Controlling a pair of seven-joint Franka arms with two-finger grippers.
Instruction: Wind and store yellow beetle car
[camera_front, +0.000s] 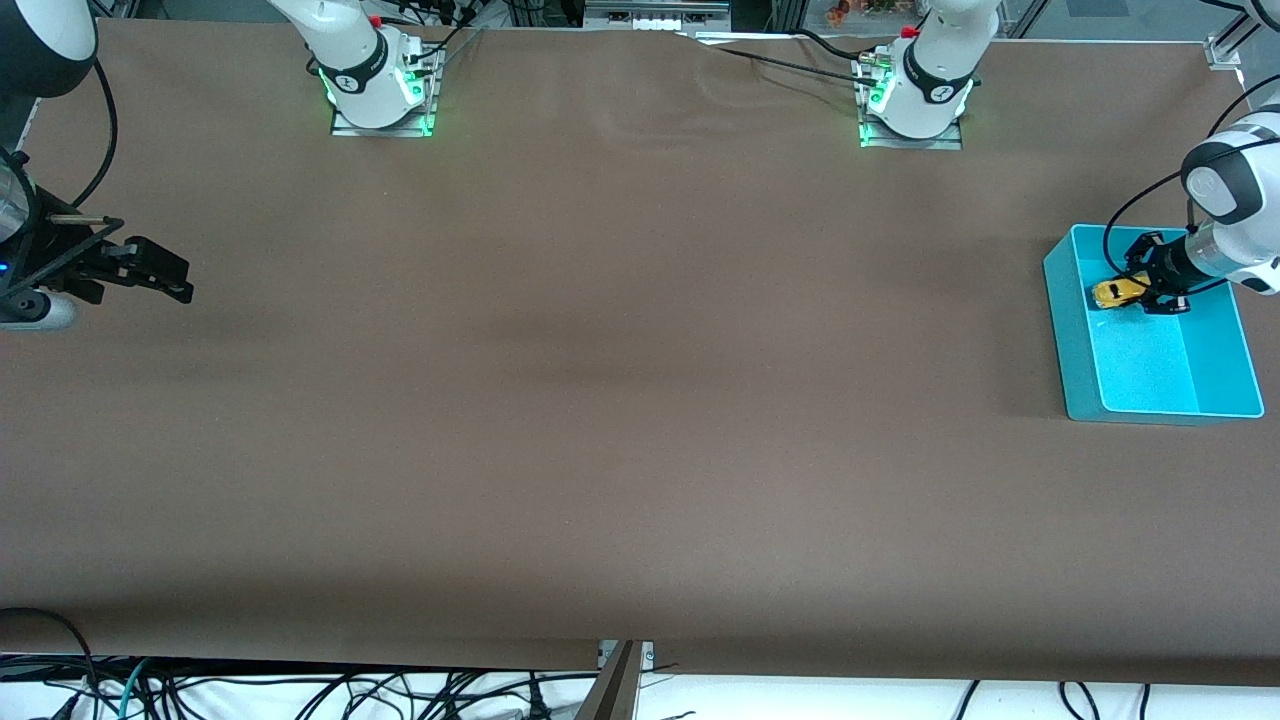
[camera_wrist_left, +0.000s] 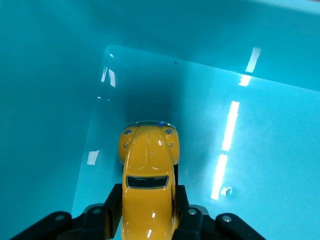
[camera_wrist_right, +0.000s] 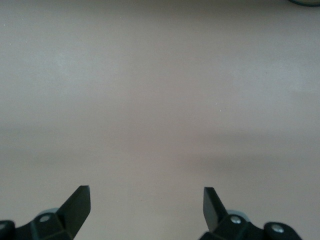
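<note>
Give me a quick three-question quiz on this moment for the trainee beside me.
1. True or false: the left gripper is shut on the yellow car.
2. What is the car over? A) bare table B) teal bin C) a drawer
3. What is the right gripper doing?

Key: 1 true. 2 B. 3 It waits open and holds nothing, over the brown table at the right arm's end.
</note>
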